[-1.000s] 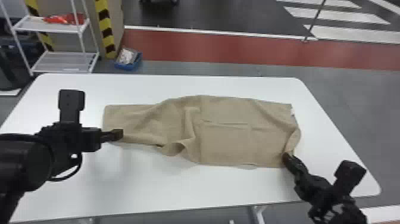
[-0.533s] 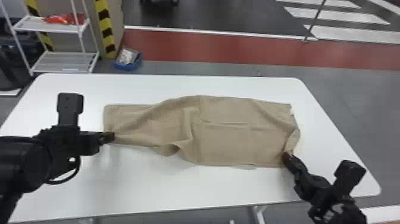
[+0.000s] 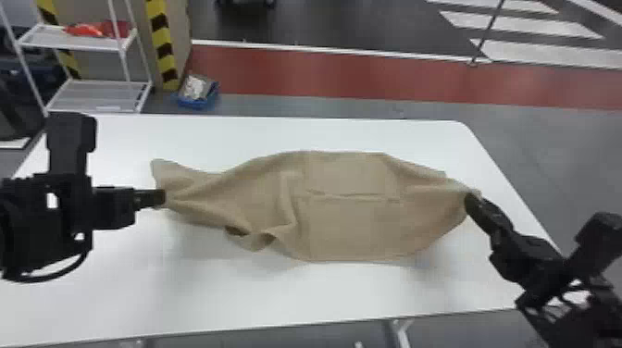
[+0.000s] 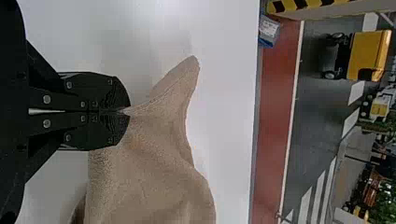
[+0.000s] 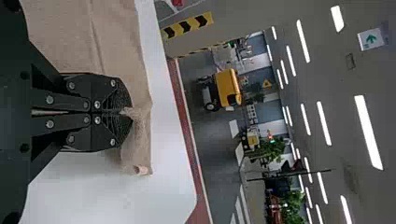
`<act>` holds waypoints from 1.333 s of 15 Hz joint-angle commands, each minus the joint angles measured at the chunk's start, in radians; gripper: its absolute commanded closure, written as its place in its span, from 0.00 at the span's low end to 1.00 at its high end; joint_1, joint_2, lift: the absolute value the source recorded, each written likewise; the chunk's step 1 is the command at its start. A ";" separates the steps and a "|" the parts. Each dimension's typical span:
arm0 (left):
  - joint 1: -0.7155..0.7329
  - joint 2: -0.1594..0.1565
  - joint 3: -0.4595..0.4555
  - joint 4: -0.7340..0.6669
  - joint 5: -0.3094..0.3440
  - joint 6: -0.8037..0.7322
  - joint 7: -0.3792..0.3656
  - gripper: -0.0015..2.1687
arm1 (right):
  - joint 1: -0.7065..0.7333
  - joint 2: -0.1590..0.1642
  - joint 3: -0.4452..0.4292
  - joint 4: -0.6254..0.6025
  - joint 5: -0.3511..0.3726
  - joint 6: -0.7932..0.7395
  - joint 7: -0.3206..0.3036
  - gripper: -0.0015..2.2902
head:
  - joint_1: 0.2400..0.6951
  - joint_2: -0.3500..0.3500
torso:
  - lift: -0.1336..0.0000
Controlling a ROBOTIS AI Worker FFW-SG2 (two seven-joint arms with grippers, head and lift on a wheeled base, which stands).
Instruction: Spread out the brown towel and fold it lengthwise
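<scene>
The brown towel (image 3: pixel 351 208) lies stretched sideways across the white table, creased left of its middle, with both ends pulled up by the grippers. My left gripper (image 3: pixel 162 197) holds its left end; in the left wrist view the left gripper (image 4: pixel 127 111) is closed on an edge of the towel (image 4: pixel 154 163), a pointed corner sticking out beyond. At the towel's right end is my right gripper (image 3: pixel 471 199). The right wrist view has the right gripper (image 5: pixel 128 112) pinching the towel (image 5: pixel 112 42), a short flap hanging past the fingertips.
The white table (image 3: pixel 277 296) extends in front of and behind the towel. Past its far left edge stand a white shelf rack (image 3: pixel 99 95) and a striped post (image 3: pixel 162 46), with a blue bin (image 3: pixel 198 98) on the floor.
Both grippers have moved up from the table top, raising the towel's ends. The left one is now shut on its end; the towel's near edge has bowed and its folds have shifted.
</scene>
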 commanded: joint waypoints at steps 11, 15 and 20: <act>-0.175 -0.064 0.014 0.114 0.050 -0.084 0.049 0.70 | -0.283 -0.066 -0.151 0.188 -0.232 0.062 -0.071 0.73 | 0.83 0.12 | 0.10; -0.252 -0.070 -0.172 0.361 -0.129 -0.234 0.030 0.54 | -0.354 -0.088 -0.006 0.278 -0.050 0.059 -0.098 0.73 | 0.86 0.16 | 0.10; -0.309 -0.150 -0.416 0.714 -0.203 -1.062 0.066 0.01 | -0.309 -0.074 0.013 0.364 -0.022 -0.027 -0.114 0.73 | 0.91 0.15 | 0.10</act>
